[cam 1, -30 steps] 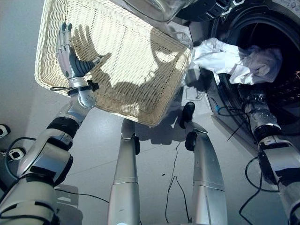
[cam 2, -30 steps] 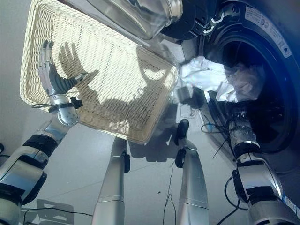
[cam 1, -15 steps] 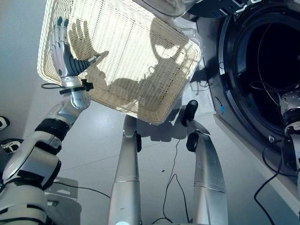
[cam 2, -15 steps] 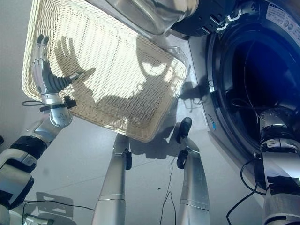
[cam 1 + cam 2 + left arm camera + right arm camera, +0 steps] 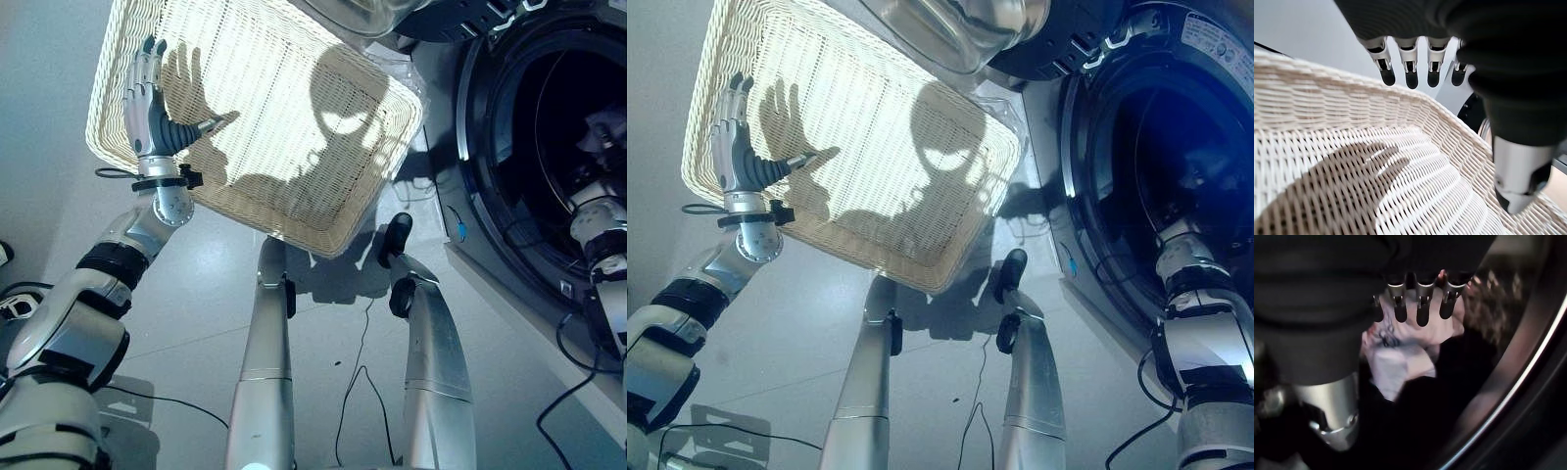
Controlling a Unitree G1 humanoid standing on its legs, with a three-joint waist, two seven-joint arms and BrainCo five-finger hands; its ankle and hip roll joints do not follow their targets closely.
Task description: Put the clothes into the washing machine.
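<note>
Left arm raised, left hand (image 5: 149,110) open with fingers straight and thumb spread; right arm extended forward, right hand (image 5: 1415,298) with fingers straight and relaxed, holding nothing.

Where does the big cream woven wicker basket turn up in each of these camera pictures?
Left eye view: cream woven wicker basket upper left, beside the washing machine's dark opening.
Right eye view: upper left again.
Left wrist view: its woven wall across the lower half.
Right wrist view: faces pale clothes in the drum instead.
Shared landmark: left hand over the basket's rim.
</note>
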